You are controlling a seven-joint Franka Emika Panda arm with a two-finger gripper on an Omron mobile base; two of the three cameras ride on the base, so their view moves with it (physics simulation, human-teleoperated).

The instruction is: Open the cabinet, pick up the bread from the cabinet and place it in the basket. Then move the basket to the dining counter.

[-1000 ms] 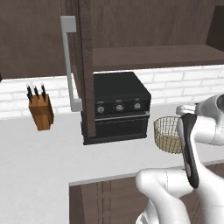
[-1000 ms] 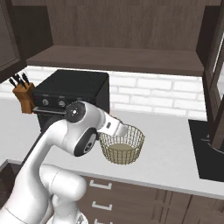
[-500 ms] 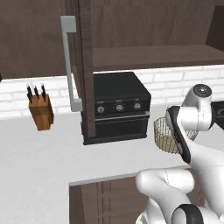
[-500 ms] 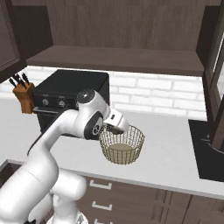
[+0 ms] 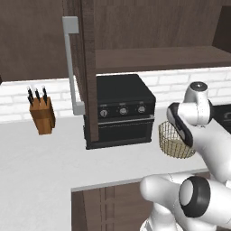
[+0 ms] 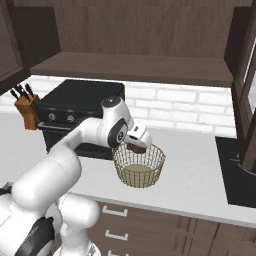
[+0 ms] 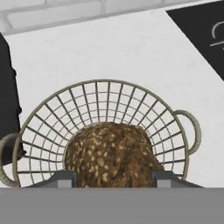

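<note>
Just right of centre in the right base view, the gripper (image 6: 137, 146) hangs over the basket (image 6: 139, 167), jaws part-open around the bread (image 7: 111, 154). Best lowered further before release. At bottom centre, the hand view reveals the loaf's speckled crust between the fingertips (image 7: 64, 178), over the mesh.

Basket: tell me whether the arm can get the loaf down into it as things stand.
Probably yes. The gripper holds the bread right over the basket, whose open mouth has nothing across it, and the black oven stands off to one side.
</note>
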